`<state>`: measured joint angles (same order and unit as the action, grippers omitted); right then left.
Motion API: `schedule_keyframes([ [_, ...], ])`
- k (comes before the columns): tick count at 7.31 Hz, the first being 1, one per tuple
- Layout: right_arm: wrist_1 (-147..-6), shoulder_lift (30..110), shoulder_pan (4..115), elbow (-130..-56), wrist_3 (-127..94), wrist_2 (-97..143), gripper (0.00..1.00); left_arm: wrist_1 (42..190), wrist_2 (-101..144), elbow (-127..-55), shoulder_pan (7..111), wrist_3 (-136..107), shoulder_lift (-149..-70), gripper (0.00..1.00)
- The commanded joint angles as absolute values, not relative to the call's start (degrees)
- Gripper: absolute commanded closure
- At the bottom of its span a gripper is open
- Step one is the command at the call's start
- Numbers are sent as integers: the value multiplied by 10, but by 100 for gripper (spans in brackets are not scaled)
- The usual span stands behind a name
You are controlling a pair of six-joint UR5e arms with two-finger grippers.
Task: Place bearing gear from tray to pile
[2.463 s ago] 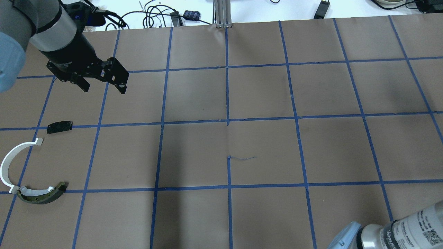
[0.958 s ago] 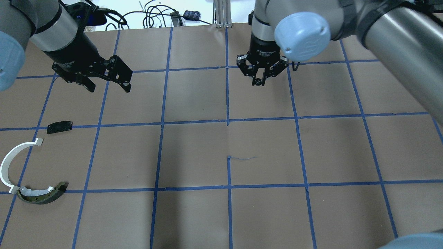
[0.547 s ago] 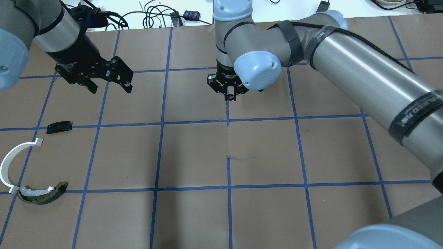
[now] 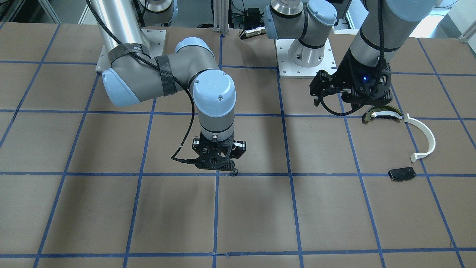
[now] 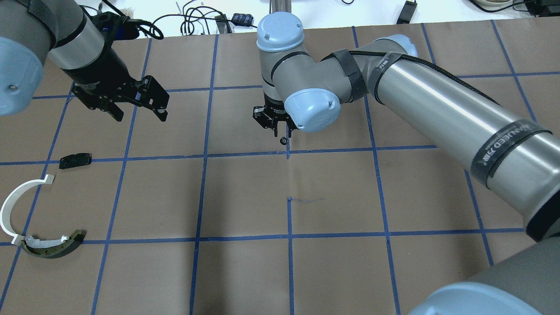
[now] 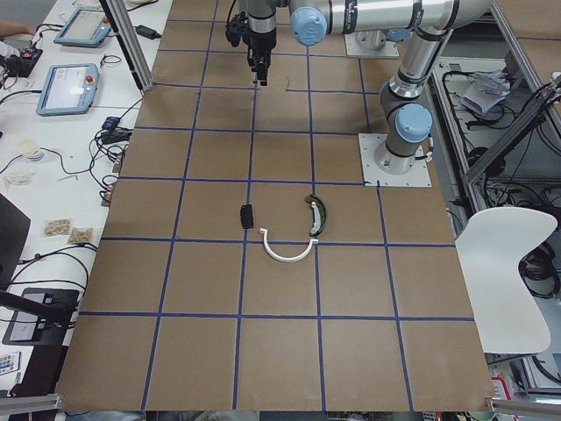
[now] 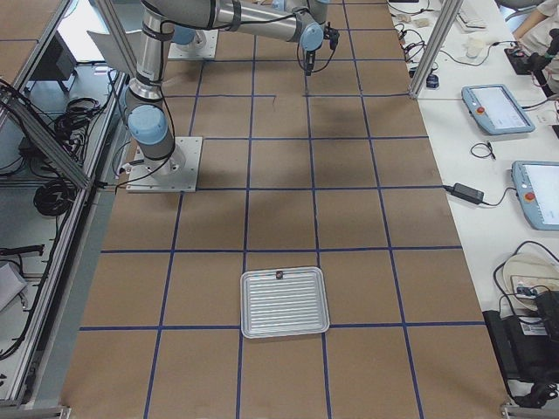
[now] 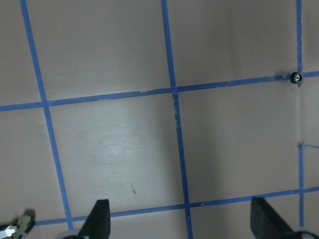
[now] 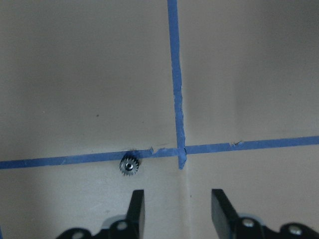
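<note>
Bearing gear [image 5: 283, 140] flat on blue tape [image 5: 245, 154], centre of overhead frame, just below spread right gripper [image 9: 177, 199]. Left gripper [image 5: 140, 114] spread too, upper left. Straddle gear squarely, pinch gently, carry to pile [image 5: 52, 253], lower left.

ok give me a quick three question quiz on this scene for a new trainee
1. True or false: the small toothed metal gear is clamped in the right gripper.
2. The thin white half-ring strip lies: A) on the robot's left side B) in the ribbed metal tray C) under the right gripper.
3. Fill in: the gear touches a ___ tape line.
Key: 1 false, it lies loose, jaws open; 2 A; 3 blue.
</note>
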<state>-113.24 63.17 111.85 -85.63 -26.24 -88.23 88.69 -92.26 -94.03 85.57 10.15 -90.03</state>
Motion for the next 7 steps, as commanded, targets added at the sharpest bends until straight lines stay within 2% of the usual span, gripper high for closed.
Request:
schedule_keyframes([
  [1, -1118, 665, 1081, -857, -199, -940, 33, 884, -912, -946, 866, 91, -909, 0],
  [5, -964, 789, 798, -858, 245, -952, 33, 741, -889, -953, 963, 24, -1023, 0],
  [7, -957, 794, 661, -855, 492, -950, 30, 673, -888, -953, 1003, 12, -1097, 0],
])
